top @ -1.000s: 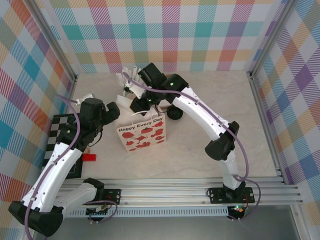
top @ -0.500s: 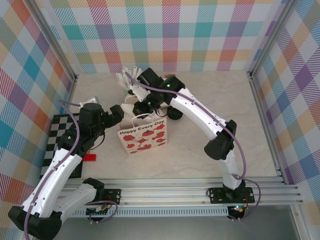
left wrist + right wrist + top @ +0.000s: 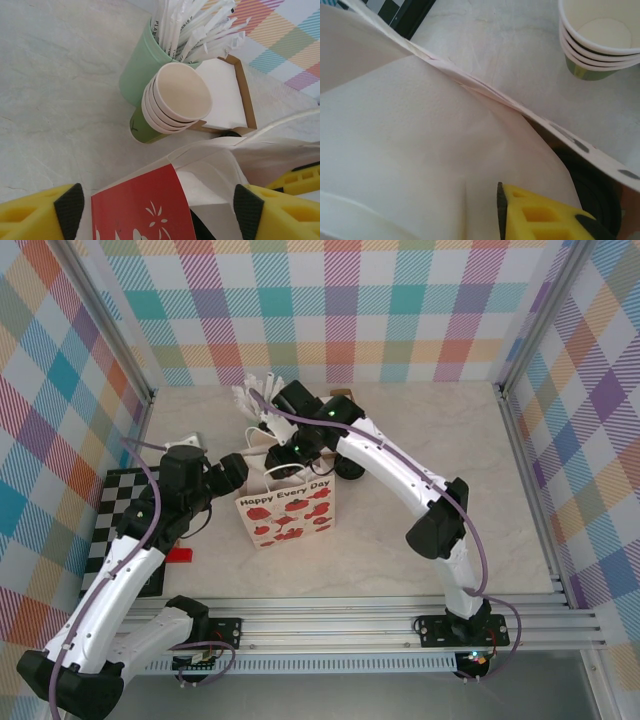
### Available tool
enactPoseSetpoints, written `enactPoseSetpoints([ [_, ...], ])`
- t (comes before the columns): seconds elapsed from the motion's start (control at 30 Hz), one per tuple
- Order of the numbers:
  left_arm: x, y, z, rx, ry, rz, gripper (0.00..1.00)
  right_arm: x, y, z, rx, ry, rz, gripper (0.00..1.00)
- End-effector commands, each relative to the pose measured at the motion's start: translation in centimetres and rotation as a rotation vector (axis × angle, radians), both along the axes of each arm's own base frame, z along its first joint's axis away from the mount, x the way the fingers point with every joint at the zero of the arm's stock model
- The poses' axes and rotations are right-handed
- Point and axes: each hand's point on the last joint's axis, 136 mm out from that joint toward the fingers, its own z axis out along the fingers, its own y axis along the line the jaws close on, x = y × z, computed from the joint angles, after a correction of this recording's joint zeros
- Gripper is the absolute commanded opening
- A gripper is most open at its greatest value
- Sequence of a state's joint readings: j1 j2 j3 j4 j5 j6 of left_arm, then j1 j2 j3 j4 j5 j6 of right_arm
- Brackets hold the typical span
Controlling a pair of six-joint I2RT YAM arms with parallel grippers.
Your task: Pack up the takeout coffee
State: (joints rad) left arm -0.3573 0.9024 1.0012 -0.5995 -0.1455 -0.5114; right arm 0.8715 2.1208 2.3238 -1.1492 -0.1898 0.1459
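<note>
The white paper bag (image 3: 285, 508) printed "Happy Every Day" stands mid-table with its mouth open. In the right wrist view a round black lid (image 3: 592, 197) shows low inside the bag (image 3: 395, 150), probably the takeout coffee; its green cup is hidden. My right gripper (image 3: 292, 448) hovers at the bag's mouth. One yellow finger (image 3: 535, 220) shows against the inner paper, the other is out of frame. My left gripper (image 3: 238, 472) is open at the bag's left top corner. Its fingertips (image 3: 69, 205) stand wide on either side of the red-printed wall (image 3: 145, 210).
A stack of lidless green cups (image 3: 175, 100) and a pale green cup of wrapped straws (image 3: 142, 60) stand just behind the bag, with a napkin box (image 3: 225, 95) beside them. A dark round object (image 3: 350, 468) lies under the right arm. At left are a checkered board (image 3: 120, 510) and a red block (image 3: 178, 555).
The left wrist has moved slightly right along the bag's corner. The right gripper has shifted a little over the bag's mouth. The bag stays put.
</note>
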Motion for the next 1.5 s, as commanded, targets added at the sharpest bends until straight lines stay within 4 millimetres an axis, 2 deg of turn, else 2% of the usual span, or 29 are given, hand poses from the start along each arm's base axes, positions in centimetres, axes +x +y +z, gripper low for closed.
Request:
enactPoseSetpoints([
  [0.0, 0.1, 0.0, 0.8, 0.005, -0.014, -0.018, 0.75, -0.6, -0.7, 2.7, 0.045, -0.059, -0.005, 0.31],
  [0.17, 0.1, 0.0, 0.7, 0.011, -0.008, -0.015, 0.68, -1.5, 0.4, 0.6, 0.058, -0.048, 0.044, 0.39],
  [0.27, 0.1, -0.1, 0.7, 0.007, -0.006, -0.022, 0.64, 0.3, -0.2, -1.5, -0.005, -0.084, -0.069, 0.38],
  [0.33, 0.1, -0.2, 0.6, 0.008, -0.001, -0.025, 0.64, 1.1, -0.5, -1.6, -0.010, -0.124, -0.119, 0.39],
  [0.4, 0.1, -0.2, 0.5, 0.012, 0.005, -0.027, 0.64, 1.3, -0.6, -0.8, 0.013, -0.151, -0.126, 0.41],
  [0.57, 0.2, -0.3, 0.5, 0.015, 0.013, -0.033, 0.63, 0.4, -0.7, 2.8, 0.072, -0.194, -0.067, 0.46],
  [0.63, 0.3, -0.4, 0.5, 0.013, 0.012, -0.036, 0.63, 0.2, -0.9, 3.7, 0.092, -0.207, -0.070, 0.47],
  [0.73, 0.3, -0.4, 0.5, 0.012, 0.018, -0.036, 0.61, 0.4, -1.4, 3.8, 0.110, -0.233, -0.096, 0.48],
  [0.93, 0.1, -0.9, 0.4, 0.012, 0.029, -0.069, 0.47, 0.6, -1.1, 1.5, 0.054, -0.204, -0.078, 0.29],
  [1.07, 0.2, -1.3, 0.3, 0.009, 0.040, -0.093, 0.34, 0.3, -0.7, 0.6, 0.029, -0.172, -0.044, 0.22],
  [1.2, 0.4, -1.3, 0.2, 0.004, 0.050, -0.078, 0.25, -1.2, -0.1, 1.9, 0.092, -0.144, 0.022, 0.18],
  [1.27, 0.6, -1.4, 0.2, -0.008, 0.058, -0.072, 0.14, -1.5, -0.2, 3.1, 0.118, -0.156, 0.028, 0.18],
  [1.4, 0.9, -1.5, 0.2, -0.032, 0.073, -0.053, 0.00, -2.2, -0.5, 4.5, 0.156, -0.211, 0.085, 0.20],
  [1.47, 1.0, -1.2, 0.0, -0.030, 0.090, -0.029, 0.00, -2.3, -0.8, 4.6, 0.157, -0.263, 0.123, 0.23],
])
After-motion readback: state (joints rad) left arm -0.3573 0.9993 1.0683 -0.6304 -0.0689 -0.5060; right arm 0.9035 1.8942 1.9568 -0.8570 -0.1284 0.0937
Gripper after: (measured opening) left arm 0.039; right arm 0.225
